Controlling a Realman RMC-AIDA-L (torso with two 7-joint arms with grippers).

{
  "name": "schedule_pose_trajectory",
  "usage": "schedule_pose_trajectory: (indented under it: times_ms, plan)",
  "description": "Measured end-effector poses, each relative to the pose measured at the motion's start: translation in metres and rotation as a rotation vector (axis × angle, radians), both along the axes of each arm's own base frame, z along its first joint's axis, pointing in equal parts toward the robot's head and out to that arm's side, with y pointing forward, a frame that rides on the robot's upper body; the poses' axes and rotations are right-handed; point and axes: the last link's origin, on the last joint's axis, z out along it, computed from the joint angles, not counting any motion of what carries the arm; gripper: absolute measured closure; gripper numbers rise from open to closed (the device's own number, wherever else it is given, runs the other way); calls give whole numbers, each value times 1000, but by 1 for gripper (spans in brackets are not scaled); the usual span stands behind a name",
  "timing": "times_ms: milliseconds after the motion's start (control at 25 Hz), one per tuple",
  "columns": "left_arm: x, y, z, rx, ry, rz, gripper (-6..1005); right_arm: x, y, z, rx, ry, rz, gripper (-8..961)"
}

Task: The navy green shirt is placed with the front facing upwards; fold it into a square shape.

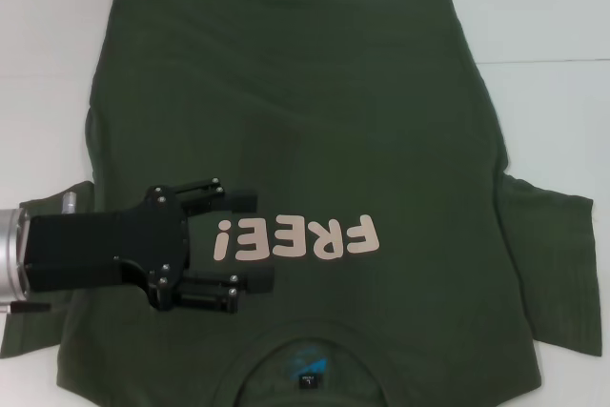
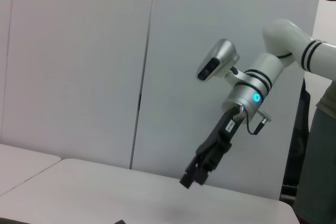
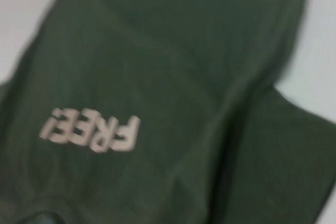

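The navy green shirt [image 1: 305, 140] lies flat on the white table, front up, collar toward me. Its pale pink "FREE!" lettering [image 1: 295, 238] reads upside down, and the blue-printed neck label [image 1: 309, 366] shows at the near edge. My left gripper [image 1: 259, 238] is open and hovers over the shirt's chest just left of the lettering, with nothing between its fingers. In the left wrist view my right gripper [image 2: 197, 174] hangs raised above the table. The right wrist view looks down on the shirt [image 3: 173, 77] and its lettering [image 3: 92, 129].
The white table [image 1: 553, 26] shows around the shirt at the back and both sides. One sleeve [image 1: 553, 274] spreads out to the right, the other [image 1: 38, 321] lies under my left arm. A white wall panel [image 2: 79, 66] stands behind the table.
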Motion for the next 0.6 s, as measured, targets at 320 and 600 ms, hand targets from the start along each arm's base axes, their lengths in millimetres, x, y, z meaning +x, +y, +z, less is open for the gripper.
schedule_pose_trajectory:
  times_ms: [320, 600]
  plan:
    - [1, 1, 0, 0, 2, -3, 65, -11, 8, -16, -139, -86, -84, 176]
    - [0, 0, 0, 0, 3, 1, 65, -16, 10, -32, -217, -91, -139, 214]
